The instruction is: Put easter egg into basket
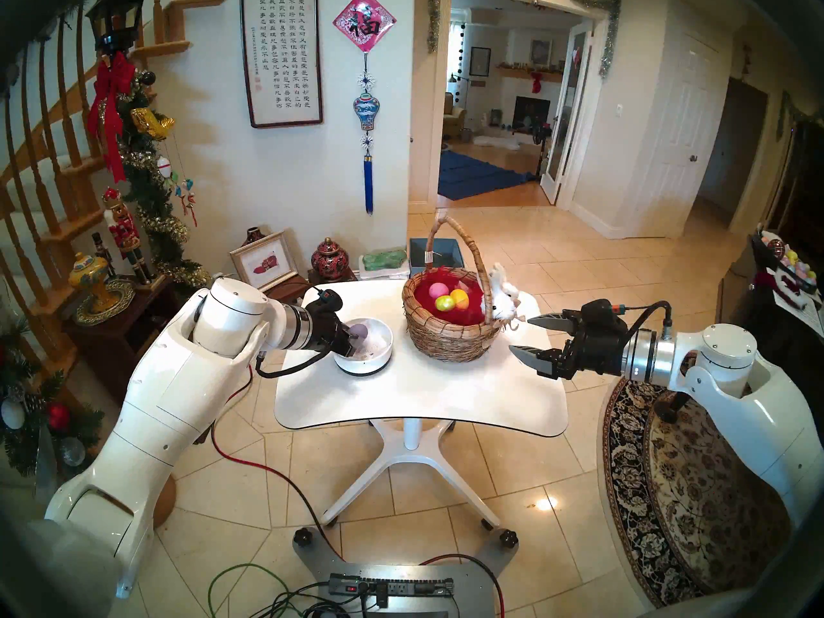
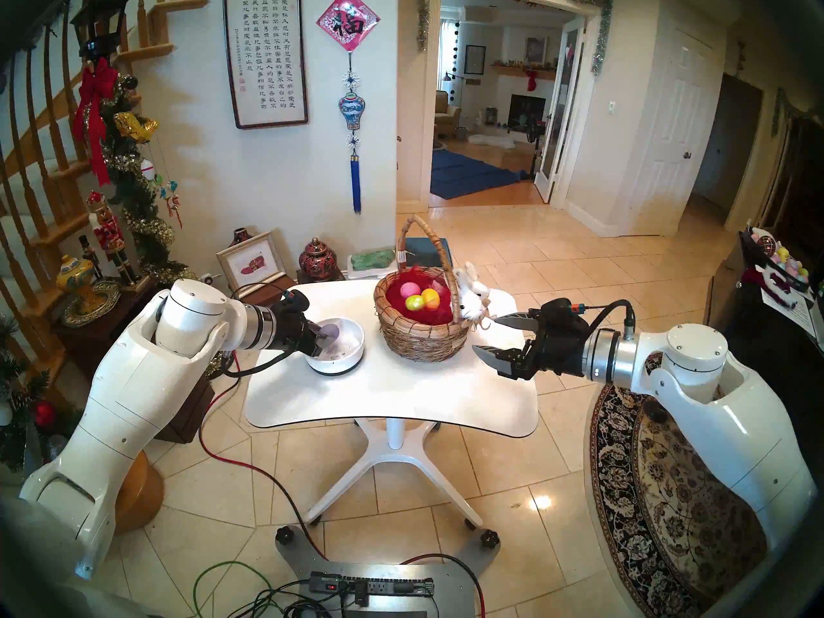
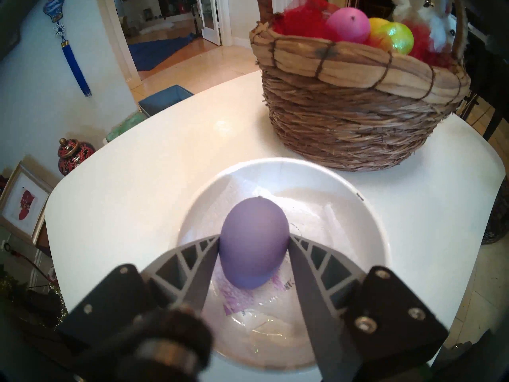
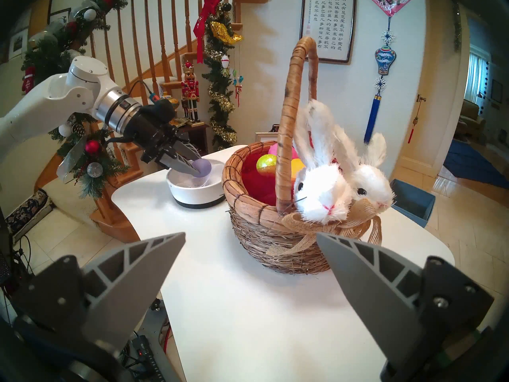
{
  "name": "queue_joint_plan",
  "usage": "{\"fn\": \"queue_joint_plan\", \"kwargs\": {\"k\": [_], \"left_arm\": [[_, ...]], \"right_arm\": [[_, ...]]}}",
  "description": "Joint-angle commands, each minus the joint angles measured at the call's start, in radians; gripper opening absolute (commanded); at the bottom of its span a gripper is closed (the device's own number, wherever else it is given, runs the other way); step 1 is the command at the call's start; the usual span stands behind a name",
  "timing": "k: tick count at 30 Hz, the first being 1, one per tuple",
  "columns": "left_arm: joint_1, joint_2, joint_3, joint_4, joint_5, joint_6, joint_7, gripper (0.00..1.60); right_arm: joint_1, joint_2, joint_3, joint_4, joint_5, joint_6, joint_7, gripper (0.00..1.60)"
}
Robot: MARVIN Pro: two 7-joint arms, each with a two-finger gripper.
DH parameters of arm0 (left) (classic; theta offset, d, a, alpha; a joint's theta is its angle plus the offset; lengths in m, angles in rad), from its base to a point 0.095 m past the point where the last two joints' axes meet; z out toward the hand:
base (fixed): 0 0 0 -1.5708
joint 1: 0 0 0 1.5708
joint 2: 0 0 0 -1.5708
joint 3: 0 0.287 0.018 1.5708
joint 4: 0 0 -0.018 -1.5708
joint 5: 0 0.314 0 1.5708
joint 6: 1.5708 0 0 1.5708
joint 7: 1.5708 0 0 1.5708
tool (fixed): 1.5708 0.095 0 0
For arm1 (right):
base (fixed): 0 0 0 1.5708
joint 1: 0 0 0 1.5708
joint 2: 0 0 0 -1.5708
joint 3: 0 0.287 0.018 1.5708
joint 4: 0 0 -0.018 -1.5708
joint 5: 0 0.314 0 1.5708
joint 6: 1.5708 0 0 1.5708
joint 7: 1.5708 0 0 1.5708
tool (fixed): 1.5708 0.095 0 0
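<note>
Purple egg (image 3: 254, 249), white bowl (image 3: 366, 221), tan basket (image 3: 355, 119)

Both arms (image 1: 147, 403): glossy white shells w/ rounded joint caps, small dark screws along seams. Each wrist ends in a polished silver ring, then black gripper body w/ silver screw heads. Left gripper (image 3: 254, 252) and right gripper (image 4: 249, 263): grey triangular fingers (image 4: 143, 265) w/ open truss ribs, dark flat inner faces. Black cable loops off each wrist; orange-teal plug on top. Grey base plate below w/ black knobs, power strip.
</note>
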Motion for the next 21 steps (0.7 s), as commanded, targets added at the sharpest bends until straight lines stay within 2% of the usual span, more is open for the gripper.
{"fn": "queue_joint_plan", "kwargs": {"k": [1,10,21], "left_arm": [[-0.02,0.001,-0.03,-0.03,-0.018,0.002,-0.008,0.75],[-0.041,-0.021,-0.041,-0.063,-0.037,0.001,-0.023,0.7],[-0.129,-0.082,-0.02,-0.08,-0.042,0.003,-0.027,0.71]], "right_arm": [[0.002,0.002,0.009,-0.002,0.001,-0.002,-0.002,1.6],[0.003,0.002,0.008,-0.001,0.001,-0.002,-0.001,1.6],[0.003,0.002,0.007,-0.001,0.001,-0.002,-0.001,1.6]]}}
